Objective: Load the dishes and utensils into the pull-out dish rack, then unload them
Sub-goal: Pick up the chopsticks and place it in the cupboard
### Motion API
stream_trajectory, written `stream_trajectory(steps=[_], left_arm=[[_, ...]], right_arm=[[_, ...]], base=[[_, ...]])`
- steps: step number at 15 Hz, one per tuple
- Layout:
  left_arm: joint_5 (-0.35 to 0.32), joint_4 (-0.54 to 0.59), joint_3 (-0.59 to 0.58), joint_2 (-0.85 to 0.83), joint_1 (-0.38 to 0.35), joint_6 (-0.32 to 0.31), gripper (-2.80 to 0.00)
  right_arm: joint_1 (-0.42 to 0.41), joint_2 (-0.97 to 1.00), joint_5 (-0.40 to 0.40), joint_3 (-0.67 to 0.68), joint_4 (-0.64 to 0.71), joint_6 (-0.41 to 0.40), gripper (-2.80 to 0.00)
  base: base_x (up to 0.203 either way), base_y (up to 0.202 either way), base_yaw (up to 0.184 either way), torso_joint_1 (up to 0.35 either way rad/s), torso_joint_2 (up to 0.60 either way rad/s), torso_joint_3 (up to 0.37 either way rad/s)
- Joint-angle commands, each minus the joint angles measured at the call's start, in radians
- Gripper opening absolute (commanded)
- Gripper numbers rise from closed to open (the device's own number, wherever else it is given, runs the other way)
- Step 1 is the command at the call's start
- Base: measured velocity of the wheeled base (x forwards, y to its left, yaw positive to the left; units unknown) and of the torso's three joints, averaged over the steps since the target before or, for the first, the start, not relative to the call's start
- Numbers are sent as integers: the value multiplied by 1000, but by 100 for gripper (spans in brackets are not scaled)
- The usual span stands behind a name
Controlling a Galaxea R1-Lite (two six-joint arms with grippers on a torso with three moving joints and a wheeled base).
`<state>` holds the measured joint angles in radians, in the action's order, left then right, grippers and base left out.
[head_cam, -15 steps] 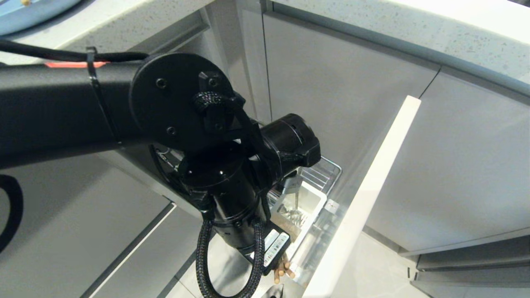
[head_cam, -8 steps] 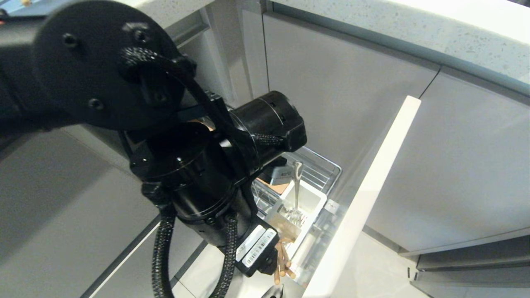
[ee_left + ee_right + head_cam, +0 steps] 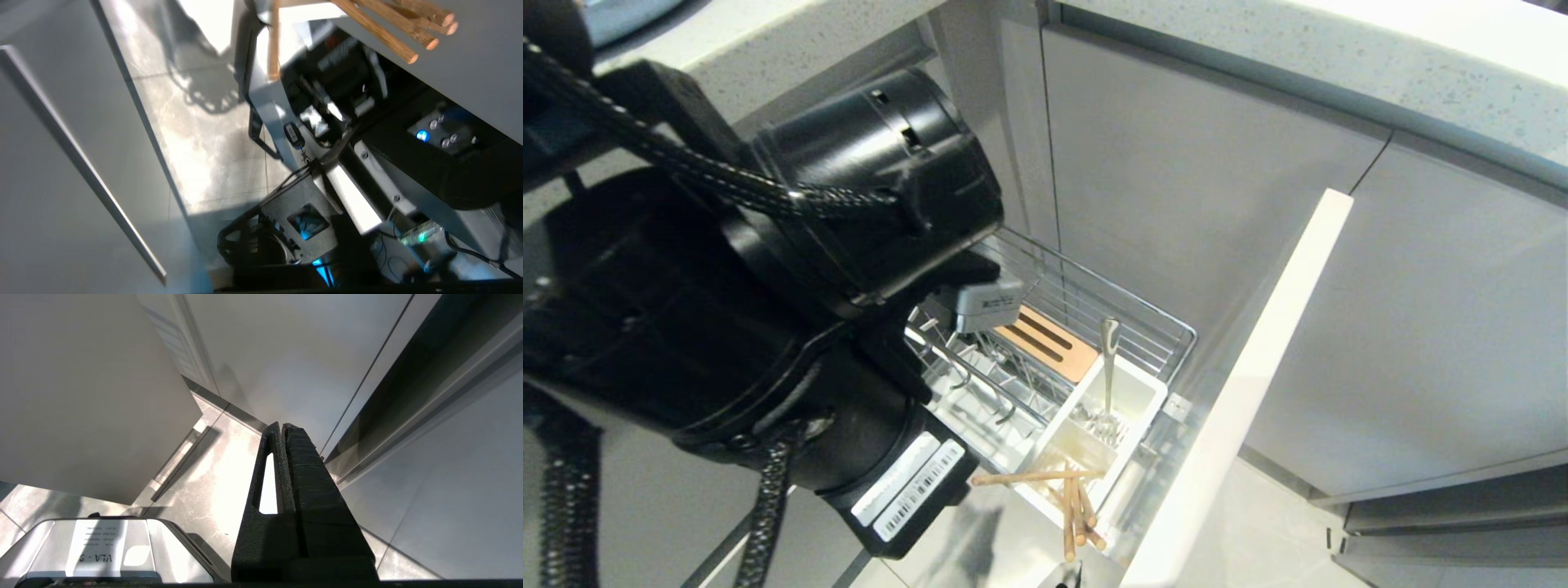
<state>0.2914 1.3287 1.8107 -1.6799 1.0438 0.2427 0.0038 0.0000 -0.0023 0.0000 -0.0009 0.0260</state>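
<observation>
While your left arm (image 3: 752, 327) fills the whole nine o'clock half of the head view, its gripper is hidden behind the wrist housing, so you cannot tell from any view whether it is spread or pinched. At about four o'clock from that arm, the pull-out dish rack (image 3: 1094, 306) stands drawn out of the grey cabinets, with its pale front panel (image 3: 1250, 384) running from one o'clock down to six. Inside the chrome wire, a slotted wooden strip (image 3: 1045, 341) lies toward twelve o'clock and the white utensil caddy (image 3: 1131, 400) sits at its five o'clock, against the panel. Your silver utensil (image 3: 1108, 367) stands upright in the caddy. The wooden chopsticks (image 3: 1072, 510) lean out of the caddy's six o'clock end, one lying crosswise toward nine; the left wrist view shows their tips (image 3: 402, 30) too. Your right gripper (image 3: 284, 430) hangs beside the cabinets, pressed together on nothing.
</observation>
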Motion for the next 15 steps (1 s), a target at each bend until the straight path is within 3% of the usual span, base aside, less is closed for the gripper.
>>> stream_trajectory(steps=[1, 5, 8, 11, 15], left_arm=[[41, 0, -8, 89, 10, 24, -280], [275, -71, 99, 140, 96, 139, -280], [439, -270, 113, 153, 122, 152, -280], [503, -472, 120, 159, 97, 143, -280], [506, -629, 123, 167, 1, 96, -280]], right_arm=[[1, 0, -1, 2, 1, 0, -280], [1, 0, -1, 2, -1, 0, -280], [1, 0, -1, 2, -1, 0, -280], [1, 0, 0, 0, 0, 0, -280], [1, 0, -1, 2, -1, 0, -280]], base=[[0, 0, 0, 0, 0, 0], [0, 0, 0, 0, 0, 0], [0, 0, 0, 0, 0, 0], [0, 0, 0, 0, 0, 0], [0, 0, 0, 0, 0, 0]])
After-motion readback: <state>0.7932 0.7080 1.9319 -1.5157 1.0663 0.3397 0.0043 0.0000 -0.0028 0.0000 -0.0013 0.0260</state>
